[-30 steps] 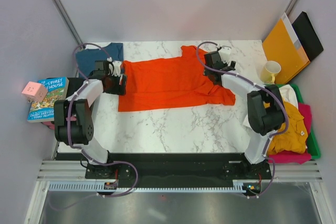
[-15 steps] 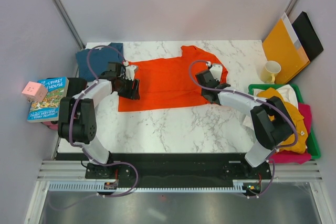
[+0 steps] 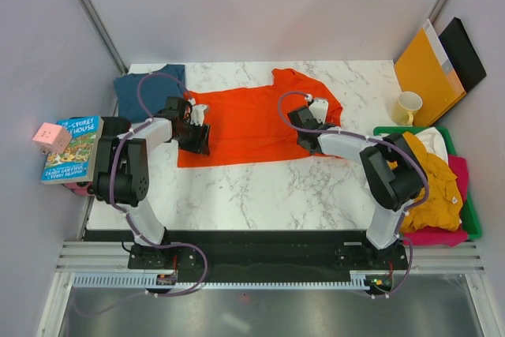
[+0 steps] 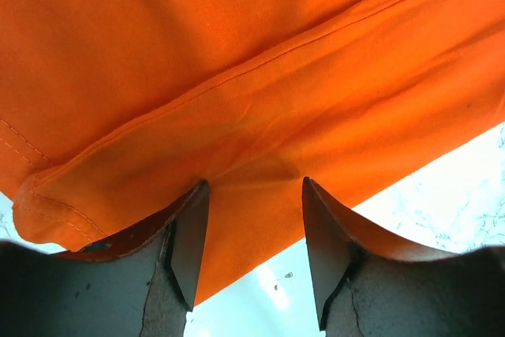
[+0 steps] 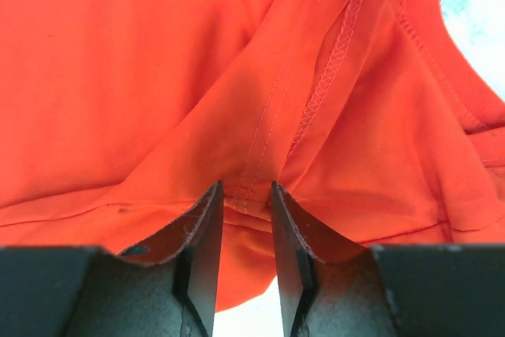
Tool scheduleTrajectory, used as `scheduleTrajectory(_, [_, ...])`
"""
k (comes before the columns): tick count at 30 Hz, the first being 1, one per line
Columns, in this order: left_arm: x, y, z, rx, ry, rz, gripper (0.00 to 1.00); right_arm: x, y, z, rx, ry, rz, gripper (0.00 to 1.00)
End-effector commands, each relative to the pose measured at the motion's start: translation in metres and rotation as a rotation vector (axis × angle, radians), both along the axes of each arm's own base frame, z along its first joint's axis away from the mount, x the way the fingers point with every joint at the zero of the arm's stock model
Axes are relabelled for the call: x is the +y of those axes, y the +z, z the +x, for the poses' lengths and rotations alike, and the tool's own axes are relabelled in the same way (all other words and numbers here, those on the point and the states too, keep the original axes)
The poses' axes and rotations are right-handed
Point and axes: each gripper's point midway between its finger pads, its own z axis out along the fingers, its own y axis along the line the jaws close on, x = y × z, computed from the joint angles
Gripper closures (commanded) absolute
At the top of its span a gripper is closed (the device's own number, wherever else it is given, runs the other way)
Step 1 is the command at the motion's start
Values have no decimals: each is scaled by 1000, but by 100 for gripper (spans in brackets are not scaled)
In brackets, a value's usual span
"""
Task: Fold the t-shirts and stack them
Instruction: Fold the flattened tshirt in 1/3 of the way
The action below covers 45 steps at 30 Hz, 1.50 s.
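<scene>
The orange-red t-shirt (image 3: 252, 120) is lying spread across the back middle of the marble desk (image 3: 260, 195). The left gripper (image 3: 197, 128) is closing on a doubled fold of cloth at the shirt's left edge, its jaws standing partly closed with the fabric between them. The right gripper (image 3: 304, 125) is reaching for a bunched seam on the shirt's right side, its jaws standing part open at the cloth. A teal-blue t-shirt (image 3: 138, 88) is lying at the desk's far left corner. To the right, a mustard-yellow t-shirt (image 3: 434, 187), a pink one (image 3: 459, 173) and a white one (image 3: 432, 141) are piling up in a green tray (image 3: 472, 219). A cream mug (image 3: 407, 106) is standing behind the tray, and a book (image 3: 69, 147) is lying off the desk's left side.
</scene>
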Motion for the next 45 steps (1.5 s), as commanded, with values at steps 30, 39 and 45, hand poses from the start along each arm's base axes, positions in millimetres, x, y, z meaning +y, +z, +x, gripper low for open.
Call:
scheduleTrajectory(30, [11,-33,-13,70,32,66,44,54,18,75,-89,118,26,100])
scheduleTrajectory(39, [10,-33,-14,67,31,61,44,78,-12,90,-53,188,47,100])
scheduleTrajectory(45, [9,-33,-13,67,33,54,44,101,-16,100,-54,260,67,100])
